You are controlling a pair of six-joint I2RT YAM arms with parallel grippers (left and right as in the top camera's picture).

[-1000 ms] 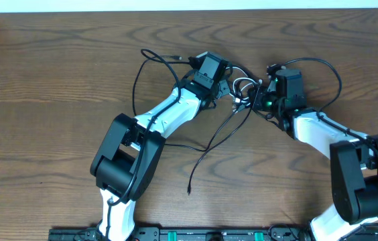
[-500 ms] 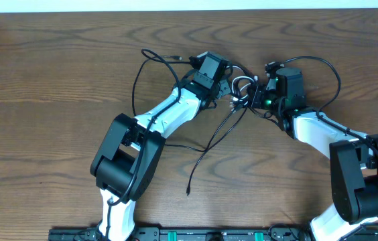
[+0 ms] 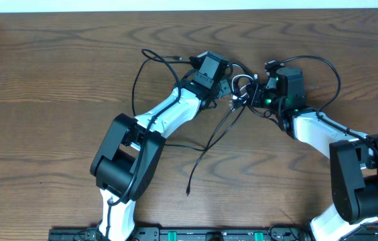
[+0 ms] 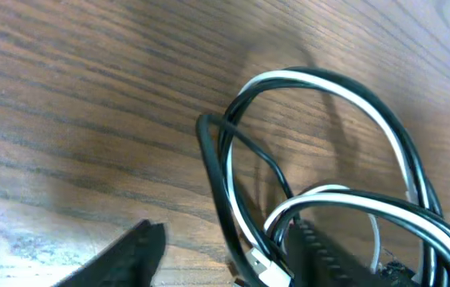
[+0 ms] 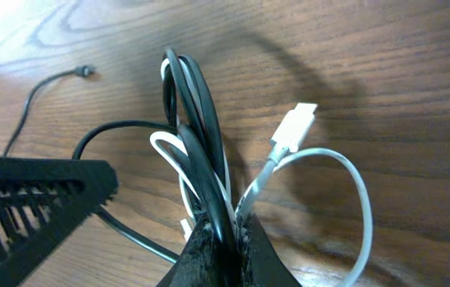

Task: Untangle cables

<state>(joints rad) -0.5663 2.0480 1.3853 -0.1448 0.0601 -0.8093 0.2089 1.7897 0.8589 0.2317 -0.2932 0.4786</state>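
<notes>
Looking at the cables (image 5: 205,159) knotted up toward 12 o'clock on the wooden table (image 3: 55,100), long black tail running off toward 7 o'clock. Seeing a pale strip (image 3: 175,5) along the far edge, nothing else of the room. Finding the right gripper (image 5: 225,237) pinched tight on black and white strands, left gripper (image 4: 229,239) partly spread, straddling cords loosely. Noticing the right one sitting slightly closer in than a second ago.

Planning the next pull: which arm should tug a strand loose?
Probably left: the left gripper stands open around the cables, free to grab; the right gripper is shut on them, anchoring.
</notes>
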